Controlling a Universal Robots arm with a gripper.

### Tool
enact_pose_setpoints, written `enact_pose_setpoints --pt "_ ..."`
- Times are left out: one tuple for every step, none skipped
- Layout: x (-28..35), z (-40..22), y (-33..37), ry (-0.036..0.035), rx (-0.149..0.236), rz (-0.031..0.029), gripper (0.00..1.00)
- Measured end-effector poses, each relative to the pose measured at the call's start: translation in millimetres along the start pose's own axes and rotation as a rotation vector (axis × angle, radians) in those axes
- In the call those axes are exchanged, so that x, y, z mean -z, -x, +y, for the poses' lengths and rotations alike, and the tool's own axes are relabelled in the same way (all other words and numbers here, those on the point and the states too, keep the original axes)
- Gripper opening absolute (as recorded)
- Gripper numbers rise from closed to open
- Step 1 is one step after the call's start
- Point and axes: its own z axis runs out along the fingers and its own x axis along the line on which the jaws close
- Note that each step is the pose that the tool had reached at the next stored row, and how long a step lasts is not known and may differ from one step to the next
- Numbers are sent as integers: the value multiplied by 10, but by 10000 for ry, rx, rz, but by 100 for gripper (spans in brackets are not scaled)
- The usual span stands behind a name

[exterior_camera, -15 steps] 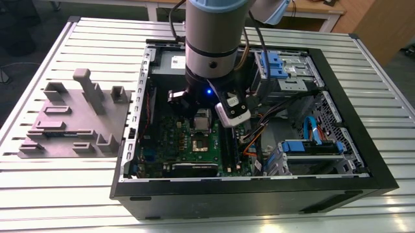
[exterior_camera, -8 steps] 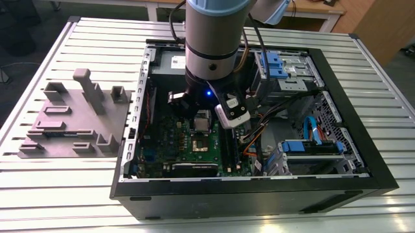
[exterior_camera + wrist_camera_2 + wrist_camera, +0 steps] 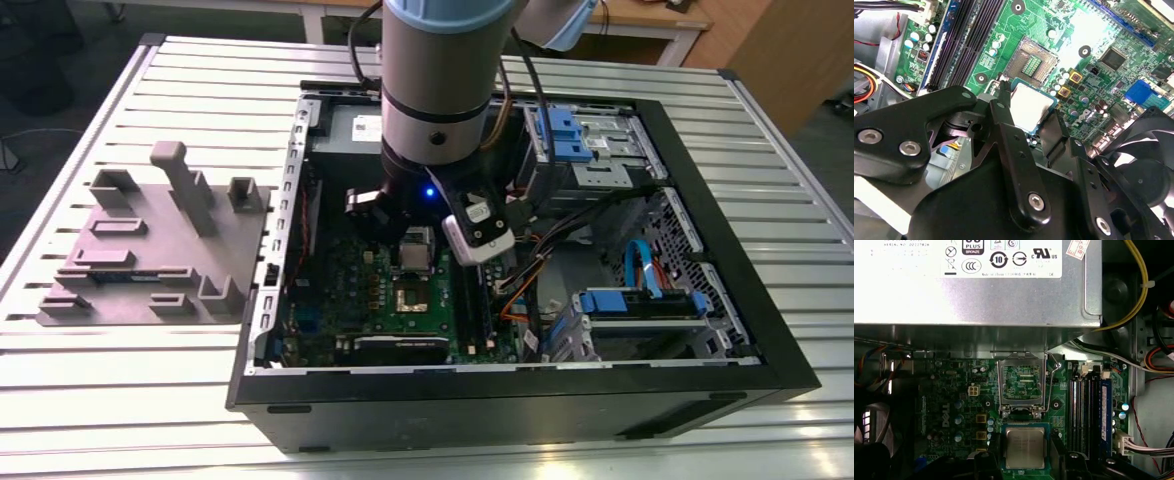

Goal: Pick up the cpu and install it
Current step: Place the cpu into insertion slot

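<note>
- Fingers (image 3: 1002, 116) are clamping the cpu (image 3: 1031, 107) by its edges; slipping could tilt it.
- In the exterior view, the socket (image 3: 411, 298) is lying at its six o'clock; misalignment could damage it.

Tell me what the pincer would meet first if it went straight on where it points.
Probably the green motherboard close beside the open socket, met by the cpu that the pincer holds. It seems offset from the socket, but depth is unclear.
</note>
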Motion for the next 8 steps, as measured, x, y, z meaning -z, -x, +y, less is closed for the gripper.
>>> enact_pose_setpoints --pt "0 0 0 -3 0 0 47" --pt "-7 1 1 0 0 -2 47" --pt "-15 0 1 -1 0 -2 47" --pt "-27 -2 0 -5 0 0 47" --pt "-43 -9 0 -6 1 1 47" --pt "-57 -20 1 -10 1 6 47" --pt "-74 -30 1 -8 1 9 47" --pt "-93 -37 1 -4 0 8 47"
